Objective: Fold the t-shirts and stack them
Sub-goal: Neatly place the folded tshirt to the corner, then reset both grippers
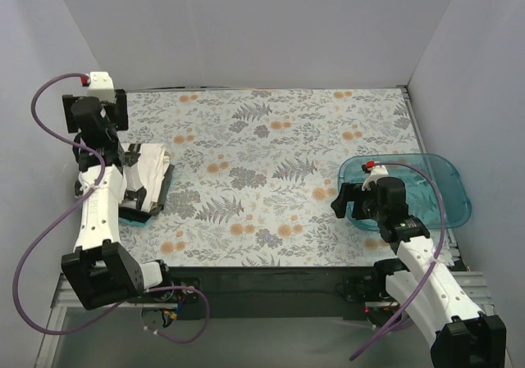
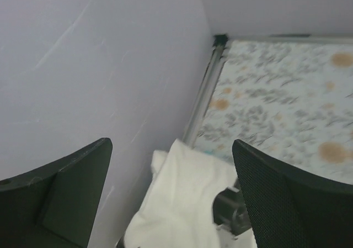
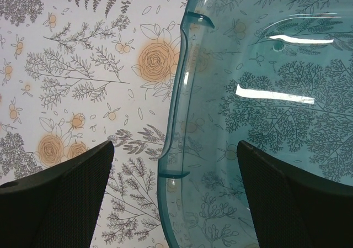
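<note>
The t-shirts point(image 1: 152, 167) lie as one folded pile directly under the left fingers point(image 1: 94, 110), a little back toward that wrist. As far as we can judge from above, its long axis runs along the line those fingers point, from the near side to the far side. From the left wrist we see the white t-shirt point(image 2: 187, 198) low between the two fingers, beneath their tips and not touching them. Dark grey layers seem to show at the pile's edge in the overhead view, though we cannot be sure how the two shirts are stacked.

The left fingers are spread wide and hold nothing. The right fingers point(image 1: 349, 200) are also spread wide and empty. They hang over the rim of the blue tub point(image 1: 447, 179), with the pile well apart from them, across the patterned tabletop point(image 1: 262, 155).

We judge the left arm far the nearer, so any last tidying of the stack falls to it. It would need to tilt its fingers down and move back a little onto the cloth.
</note>
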`<state>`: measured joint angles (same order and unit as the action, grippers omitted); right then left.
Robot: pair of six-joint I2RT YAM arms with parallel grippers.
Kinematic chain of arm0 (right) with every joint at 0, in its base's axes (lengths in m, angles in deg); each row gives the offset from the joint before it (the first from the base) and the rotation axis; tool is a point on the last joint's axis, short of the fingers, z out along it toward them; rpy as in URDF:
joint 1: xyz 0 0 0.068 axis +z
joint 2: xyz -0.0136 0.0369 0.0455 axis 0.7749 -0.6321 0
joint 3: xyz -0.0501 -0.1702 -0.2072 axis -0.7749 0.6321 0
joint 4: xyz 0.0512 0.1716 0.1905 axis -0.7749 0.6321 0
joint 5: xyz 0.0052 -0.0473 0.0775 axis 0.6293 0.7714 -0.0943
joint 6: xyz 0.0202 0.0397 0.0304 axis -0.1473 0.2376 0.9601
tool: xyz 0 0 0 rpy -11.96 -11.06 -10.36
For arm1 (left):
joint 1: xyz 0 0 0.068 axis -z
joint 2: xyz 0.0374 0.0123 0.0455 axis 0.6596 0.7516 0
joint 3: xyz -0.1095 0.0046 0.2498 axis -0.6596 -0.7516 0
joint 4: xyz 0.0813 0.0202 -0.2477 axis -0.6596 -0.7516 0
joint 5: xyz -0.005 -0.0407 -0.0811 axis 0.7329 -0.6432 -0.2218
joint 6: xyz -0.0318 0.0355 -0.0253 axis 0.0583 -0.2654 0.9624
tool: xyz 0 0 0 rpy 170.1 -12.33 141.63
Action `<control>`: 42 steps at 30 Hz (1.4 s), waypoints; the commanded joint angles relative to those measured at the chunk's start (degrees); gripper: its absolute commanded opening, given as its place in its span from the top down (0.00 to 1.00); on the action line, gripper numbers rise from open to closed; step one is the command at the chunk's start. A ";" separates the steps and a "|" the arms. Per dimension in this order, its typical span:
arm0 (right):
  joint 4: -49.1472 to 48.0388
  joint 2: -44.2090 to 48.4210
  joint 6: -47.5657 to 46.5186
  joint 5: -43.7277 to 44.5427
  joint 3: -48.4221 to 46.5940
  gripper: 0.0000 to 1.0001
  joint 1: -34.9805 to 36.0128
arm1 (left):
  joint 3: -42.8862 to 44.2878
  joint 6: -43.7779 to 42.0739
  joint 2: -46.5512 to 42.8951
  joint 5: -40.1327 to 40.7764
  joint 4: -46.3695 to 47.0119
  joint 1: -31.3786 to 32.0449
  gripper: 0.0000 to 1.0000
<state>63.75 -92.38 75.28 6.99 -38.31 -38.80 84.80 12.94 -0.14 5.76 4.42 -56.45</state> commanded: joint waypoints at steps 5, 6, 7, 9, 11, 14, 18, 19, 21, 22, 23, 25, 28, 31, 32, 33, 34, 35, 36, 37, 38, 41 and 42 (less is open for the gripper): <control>-2.39 0.58 -0.19 -2.03 -0.28 0.02 -0.30 | 13.61 16.97 9.84 -4.94 -9.56 12.87 0.09; -2.48 0.59 -0.36 -2.29 -0.37 0.02 -0.21 | 14.40 17.49 11.08 -3.27 -9.47 14.37 0.09; -2.66 0.59 -0.36 -2.56 -0.37 0.02 -0.30 | 15.10 18.54 12.13 -1.51 -9.47 18.74 0.09; -2.57 0.50 -0.54 -2.65 -0.72 0.02 -0.21 | 16.77 23.63 14.86 -0.97 -9.82 21.32 0.08; -2.49 0.50 -0.45 -2.47 -1.07 0.02 -0.30 | 16.43 29.85 15.39 -0.27 -9.29 24.40 0.08; -2.40 0.59 -0.45 -3.00 -1.77 0.02 -0.30 | 12.31 37.24 11.81 -2.89 -6.15 27.30 0.08; -0.91 -0.38 -0.45 -2.91 -4.14 0.02 -0.30 | 0.29 46.13 2.23 -4.39 0.54 32.40 0.07; -0.47 -0.38 -0.63 -2.74 -5.89 0.02 -0.30 | -5.31 48.50 -0.14 -5.35 1.60 33.62 0.07; 0.68 -0.21 -1.06 -2.30 -7.48 0.02 -0.21 | -11.75 53.58 -6.45 -6.67 4.59 34.69 0.07; 1.38 -0.03 -1.15 -2.21 -9.05 0.02 -0.21 | -17.18 54.66 -8.40 -6.68 4.60 35.47 0.07; 1.64 0.58 -1.42 -2.30 -9.59 0.02 -0.30 | -19.76 54.94 -10.43 -7.03 4.77 35.83 0.07; 2.17 1.55 -1.94 -2.82 -11.34 0.02 -0.30 | -24.42 57.29 -17.26 -4.58 4.33 36.18 0.07; 2.44 1.90 -2.12 -3.79 -12.67 0.02 -0.30 | -29.18 57.75 -23.70 -2.55 1.97 36.19 0.07; 2.17 1.73 -0.46 -2.65 -13.55 0.02 -0.21 | -29.89 59.94 -28.89 -0.62 -1.99 36.36 0.06; 2.26 1.56 0.24 -1.60 -13.99 0.02 -0.30 | -29.63 60.82 -29.60 -0.87 -3.21 36.45 0.06; 2.35 1.47 0.77 -1.16 -14.17 0.02 -0.30 | -28.93 60.83 -29.43 -1.57 -3.57 36.54 0.06; 2.35 1.64 1.04 -0.98 -14.25 0.02 -0.30 | -28.31 60.83 -29.34 -2.10 -4.01 36.62 0.06; 2.35 1.82 1.56 -0.63 -14.34 0.02 -0.21 | -27.87 61.00 -28.99 -2.98 -4.89 36.71 0.06; 2.26 1.90 1.48 0.24 -14.34 0.02 -0.30 | -27.26 61.00 -28.12 -3.51 -5.33 36.71 0.06; 2.35 1.99 1.48 0.95 -14.34 0.02 -0.30 | -26.99 61.09 -27.59 -3.77 -5.77 36.71 0.06; 2.35 2.25 1.39 2.09 -14.43 0.02 -0.30 | -26.81 61.18 -27.15 -3.95 -6.47 36.80 0.06; 2.53 3.13 1.31 2.19 -14.26 0.02 -0.30 | -26.64 61.27 -26.18 -2.29 -7.70 37.33 0.06; 2.53 3.31 1.31 2.19 -14.17 0.02 -0.30 | -26.55 61.35 -26.09 -1.59 -7.71 37.42 0.06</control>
<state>66.46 -90.41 76.35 7.69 -50.09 -38.80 56.41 73.53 -26.39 2.42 -0.59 -19.65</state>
